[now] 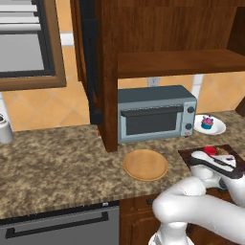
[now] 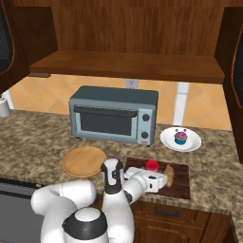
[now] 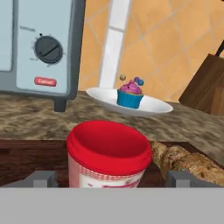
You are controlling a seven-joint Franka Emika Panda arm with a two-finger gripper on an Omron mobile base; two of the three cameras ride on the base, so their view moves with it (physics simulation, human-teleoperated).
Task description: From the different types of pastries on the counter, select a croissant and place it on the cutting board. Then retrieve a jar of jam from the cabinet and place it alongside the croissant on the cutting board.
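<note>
Left to right: round light-tan wooden plate point(image 2: 84, 161) on the speckled brown granite counter point(image 2: 38, 137), clear of the work. Grey toaster oven point(image 2: 114, 114) behind it, under the dark wooden wall cabinet point(image 2: 128, 64).

Two-finger gripper point(image 2: 153, 182) sits low over the dark reddish-brown rectangular cutting board point(image 2: 182, 186). Small red jam jar with pale band point(image 3: 107, 153) sits between the finger tips, which look spread either side; contact not visible, so jar looks released. Jar is on the board, golden-brown lumpy croissant point(image 3: 186, 162) just beside it on the right.

Judgement: final placing step. Next: back the open gripper away from the jar without nudging the croissant.

Further right: blue-wrapped pink-topped cupcake point(image 2: 180, 137) on a white plate point(image 2: 166, 140), not obstructing.
</note>
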